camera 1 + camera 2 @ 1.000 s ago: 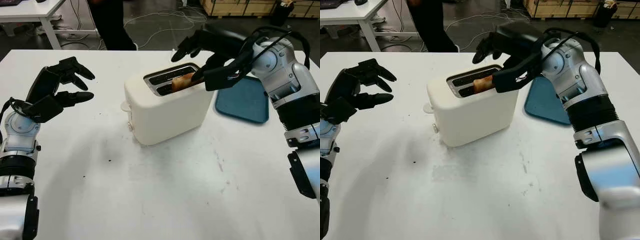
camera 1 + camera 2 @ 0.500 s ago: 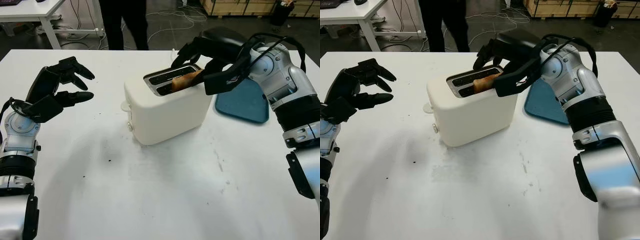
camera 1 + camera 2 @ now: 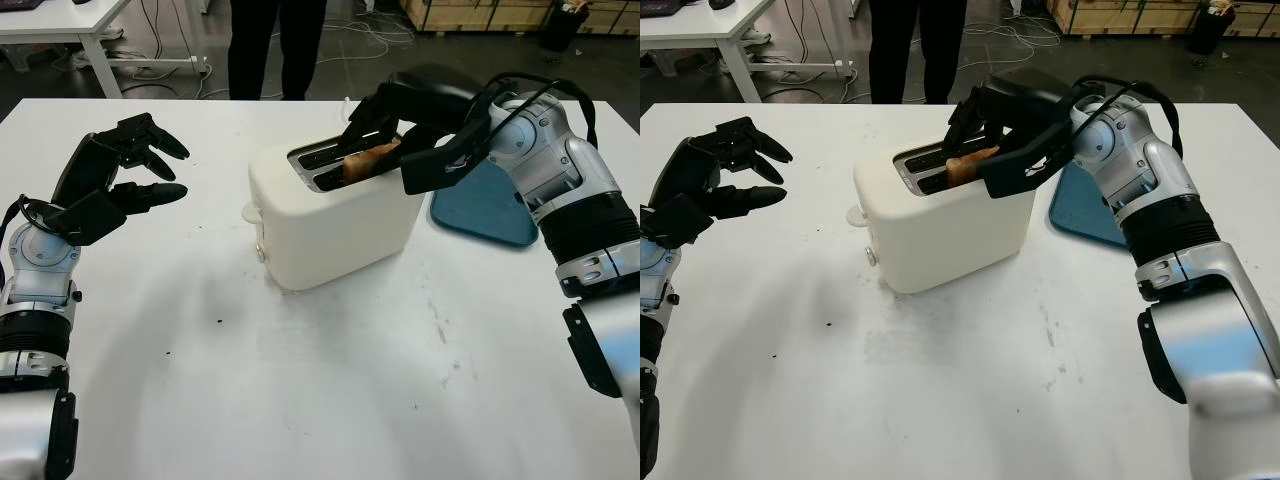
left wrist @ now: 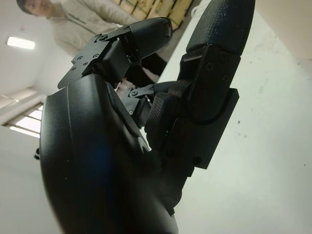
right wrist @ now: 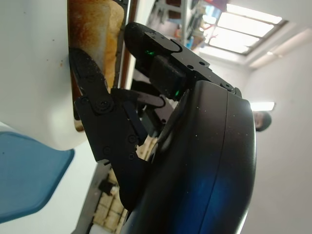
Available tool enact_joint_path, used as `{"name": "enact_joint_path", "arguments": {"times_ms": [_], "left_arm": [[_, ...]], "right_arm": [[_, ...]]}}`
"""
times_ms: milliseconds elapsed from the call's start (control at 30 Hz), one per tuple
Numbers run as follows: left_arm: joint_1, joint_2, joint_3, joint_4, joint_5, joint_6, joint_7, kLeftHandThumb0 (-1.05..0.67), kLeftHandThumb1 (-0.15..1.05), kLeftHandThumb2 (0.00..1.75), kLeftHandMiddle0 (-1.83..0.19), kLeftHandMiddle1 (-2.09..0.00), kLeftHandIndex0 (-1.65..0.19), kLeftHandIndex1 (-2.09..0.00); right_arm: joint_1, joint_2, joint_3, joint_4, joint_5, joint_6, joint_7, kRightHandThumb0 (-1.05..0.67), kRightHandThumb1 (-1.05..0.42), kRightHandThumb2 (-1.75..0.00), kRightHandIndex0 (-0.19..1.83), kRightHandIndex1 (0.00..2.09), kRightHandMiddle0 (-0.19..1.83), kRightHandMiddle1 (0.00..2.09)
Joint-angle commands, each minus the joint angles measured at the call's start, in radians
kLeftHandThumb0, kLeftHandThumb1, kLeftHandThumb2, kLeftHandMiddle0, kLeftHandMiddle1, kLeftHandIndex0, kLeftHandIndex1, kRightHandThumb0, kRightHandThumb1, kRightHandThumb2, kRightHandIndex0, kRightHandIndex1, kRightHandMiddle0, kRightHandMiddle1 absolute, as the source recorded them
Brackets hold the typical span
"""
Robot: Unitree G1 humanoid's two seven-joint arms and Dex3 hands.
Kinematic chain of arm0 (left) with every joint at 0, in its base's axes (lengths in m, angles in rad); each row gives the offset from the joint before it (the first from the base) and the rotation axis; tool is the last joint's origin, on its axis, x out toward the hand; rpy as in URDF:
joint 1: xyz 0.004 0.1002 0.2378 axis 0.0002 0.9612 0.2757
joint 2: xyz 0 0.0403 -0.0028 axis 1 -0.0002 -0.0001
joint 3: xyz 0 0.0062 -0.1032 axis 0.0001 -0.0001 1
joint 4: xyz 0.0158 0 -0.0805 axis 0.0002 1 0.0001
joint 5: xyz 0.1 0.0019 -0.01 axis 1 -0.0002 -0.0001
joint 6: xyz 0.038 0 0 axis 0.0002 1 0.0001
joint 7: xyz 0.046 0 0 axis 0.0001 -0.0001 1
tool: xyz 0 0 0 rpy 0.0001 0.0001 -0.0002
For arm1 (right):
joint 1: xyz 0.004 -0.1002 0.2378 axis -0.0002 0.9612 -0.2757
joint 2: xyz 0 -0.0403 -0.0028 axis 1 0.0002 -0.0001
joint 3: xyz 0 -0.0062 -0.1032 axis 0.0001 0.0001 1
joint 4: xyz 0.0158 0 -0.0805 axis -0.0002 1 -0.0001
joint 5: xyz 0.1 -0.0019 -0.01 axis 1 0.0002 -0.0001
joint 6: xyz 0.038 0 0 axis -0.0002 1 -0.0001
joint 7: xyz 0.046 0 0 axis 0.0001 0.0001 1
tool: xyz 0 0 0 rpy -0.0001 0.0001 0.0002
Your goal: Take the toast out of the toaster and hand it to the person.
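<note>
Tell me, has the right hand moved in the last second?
Yes. The right hand has come down and leftward onto the toast, judged against the toaster.

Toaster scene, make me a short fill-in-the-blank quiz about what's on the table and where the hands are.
1. The toast sticks up from a slot of the white ____.
2. The right hand is at the toast; the left hand is ____ and holds nothing.
3. Beside the toaster lies a ____ tray.

Missing words: toaster; open; blue

No writing, label, brand, number or sign can be read on anything here.
</note>
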State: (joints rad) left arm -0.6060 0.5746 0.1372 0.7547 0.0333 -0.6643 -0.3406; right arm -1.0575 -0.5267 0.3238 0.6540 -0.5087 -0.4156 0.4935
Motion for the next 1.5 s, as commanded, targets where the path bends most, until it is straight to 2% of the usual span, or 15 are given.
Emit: {"name": "enact_joint_path", "arguments": {"times_ms": [0, 200, 233, 300, 367, 500, 633, 767, 867, 933, 1000, 1033, 1133, 1233, 1467], "left_arm": [[0.0, 0.0, 0.005, -0.004, -0.013, -0.009, 0.005, -1.05, 0.92, 0.07, -0.6, -1.3, -0.48, -1.19], [0.005, 0.001, 0.006, -0.016, -0.012, -0.001, 0.006, -1.05, 0.92, 0.06, -0.6, -1.3, -0.48, -1.19], [0.005, 0.0, 0.006, -0.015, -0.014, -0.001, 0.005, -1.05, 0.92, 0.06, -0.6, -1.3, -0.48, -1.19], [0.006, 0.0, 0.006, -0.018, -0.011, 0.002, 0.008, -1.05, 0.92, 0.06, -0.59, -1.3, -0.48, -1.19], [0.007, 0.0, 0.005, -0.018, -0.01, 0.001, 0.01, -1.05, 0.92, 0.07, -0.59, -1.31, -0.48, -1.19], [0.008, -0.002, 0.007, -0.016, -0.014, 0.001, 0.01, -1.05, 0.92, 0.07, -0.6, -1.31, -0.48, -1.2], [0.007, -0.004, 0.008, -0.01, -0.018, -0.001, 0.009, -1.05, 0.92, 0.06, -0.61, -1.3, -0.48, -1.19], [0.008, -0.002, 0.007, -0.012, -0.012, 0.003, 0.01, -1.05, 0.92, 0.06, -0.61, -1.3, -0.49, -1.19], [0.007, -0.003, 0.008, -0.008, -0.015, -0.001, 0.009, -1.05, 0.92, 0.05, -0.61, -1.29, -0.49, -1.18], [0.006, -0.004, 0.008, -0.004, -0.014, -0.008, 0.011, -1.05, 0.92, 0.05, -0.61, -1.29, -0.49, -1.18], [0.005, -0.007, 0.008, -0.002, -0.017, -0.012, 0.01, -1.05, 0.92, 0.05, -0.62, -1.29, -0.49, -1.18], [0.005, -0.007, 0.009, -0.003, -0.017, -0.013, 0.01, -1.05, 0.92, 0.05, -0.61, -1.29, -0.49, -1.18], [0.007, -0.006, 0.008, -0.008, -0.014, -0.01, 0.013, -1.05, 0.92, 0.06, -0.62, -1.29, -0.49, -1.18], [0.01, -0.003, 0.005, -0.014, -0.005, -0.003, 0.018, -1.05, 0.92, 0.07, -0.61, -1.3, -0.49, -1.19], [0.01, -0.004, 0.006, -0.01, -0.015, -0.004, 0.012, -1.05, 0.92, 0.06, -0.62, -1.31, -0.49, -1.2]], "right_arm": [[0.017, 0.007, 0.003, 0.007, 0.017, 0.022, 0.027, -0.34, -0.67, -0.01, 0.88, 0.82, 1.14, 0.07], [0.025, 0.005, -0.001, 0.004, 0.022, -0.002, 0.003, -0.44, -0.7, -0.01, 1.06, 0.99, 1.33, 0.2], [0.027, 0.005, 0.001, 0.005, 0.019, -0.007, -0.004, -0.46, -0.71, 0.0, 1.05, 1.07, 1.33, 0.27], [0.028, 0.003, 0.004, 0.003, 0.015, -0.01, -0.009, -0.5, -0.73, 0.0, 1.04, 1.21, 1.19, 0.63], [0.028, 0.0, 0.011, 0.001, 0.005, -0.011, -0.015, -0.54, -0.75, 0.0, 1.04, 1.29, 1.13, 0.81], [0.027, -0.007, 0.028, 0.005, -0.021, -0.03, -0.036, -0.58, -0.78, 0.0, 1.05, 1.4, 1.09, 0.97], [0.023, -0.015, 0.047, 0.015, -0.038, -0.059, -0.048, -0.6, -0.82, 0.0, 1.02, 1.69, 1.0, 1.35], [0.026, -0.02, 0.059, 0.029, -0.069, -0.093, -0.12, -0.61, -0.86, -0.01, 1.07, 1.74, 0.96, 1.59], [0.018, -0.021, 0.059, 0.065, -0.092, -0.152, -0.208, -0.58, -0.91, -0.05, 1.1, 1.67, 0.98, 1.45], [0.007, -0.022, 0.052, 0.09, -0.094, -0.182, -0.254, -0.55, -0.92, -0.1, 1.09, 1.71, 0.98, 1.37], [-0.007, -0.023, 0.041, 0.112, -0.089, -0.203, -0.293, -0.52, -0.92, -0.12, 1.1, 1.74, 0.89, 1.63], [-0.015, -0.023, 0.03, 0.129, -0.078, -0.227, -0.319, -0.51, -0.92, -0.13, 1.1, 1.74, 0.88, 1.69], [-0.054, -0.015, -0.03, 0.186, 0.023, -0.253, -0.28, -0.43, -0.92, -0.11, 1.09, 1.74, 0.86, 1.74], [-0.104, -0.007, -0.112, 0.237, 0.15, -0.223, -0.205, -0.36, -0.92, -0.11, 1.06, 1.75, 0.85, 1.74], [-0.206, -0.01, -0.255, 0.381, 0.33, -0.204, -0.117, -0.4, -0.92, -0.12, 1.09, 1.75, 0.9, 1.75]]}}
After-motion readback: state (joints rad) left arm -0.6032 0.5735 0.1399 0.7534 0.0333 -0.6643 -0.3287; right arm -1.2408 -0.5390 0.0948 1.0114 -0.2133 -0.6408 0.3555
